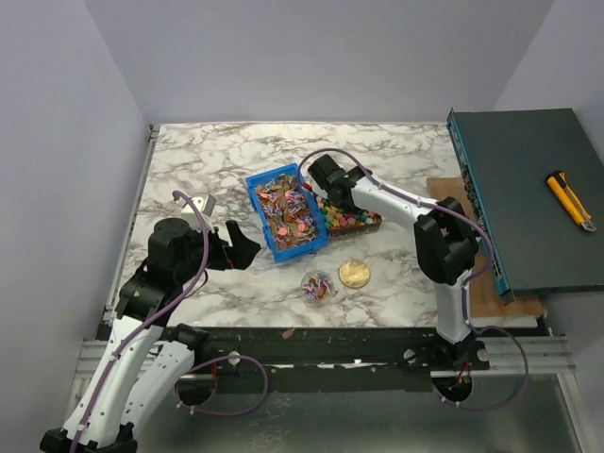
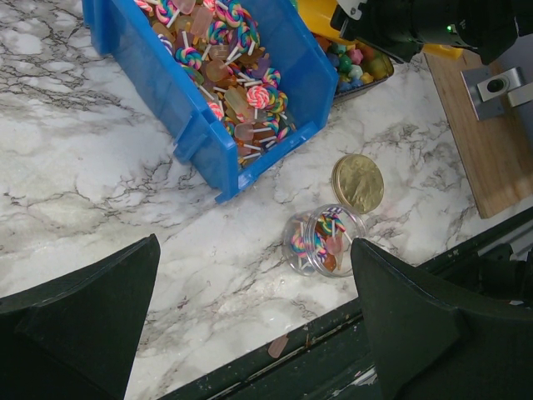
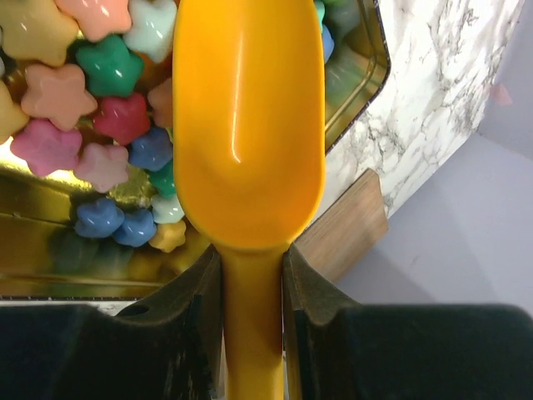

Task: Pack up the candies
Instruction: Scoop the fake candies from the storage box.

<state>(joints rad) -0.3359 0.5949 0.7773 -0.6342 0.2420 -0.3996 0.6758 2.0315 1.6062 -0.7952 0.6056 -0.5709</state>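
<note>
Top external view shows a marble table (image 1: 208, 160) with much bare room along its back edge and its left side. A blue bin (image 1: 283, 247) sits slanted near the middle. A gold tray (image 1: 374, 223) lies just beside the bin's right side.

The candies (image 2: 237, 67) are in three places. Lollipop ones fill the blue bin, star ones (image 3: 75, 92) lie in the gold tray, and a few sit in a small clear jar (image 1: 318, 286) near the front edge. A round gold lid (image 1: 354, 274) lies flat just to the right of the jar. A small pink piece (image 2: 278, 344) lies right at the front edge.

The left gripper (image 1: 241, 247) hangs over the left front part, left of the bin, with its jaws wide and nothing between them. The right gripper (image 3: 252, 275) pinches the handle of a yellow scoop (image 3: 250, 125). The scoop has nothing in it and is over the star candies.

The right edge is crowded. A dark green box (image 1: 519, 170) sits on a wooden board (image 1: 477, 288), with a yellow knife (image 1: 570, 200) on top. Plain pale walls stand at the back, left and right.
</note>
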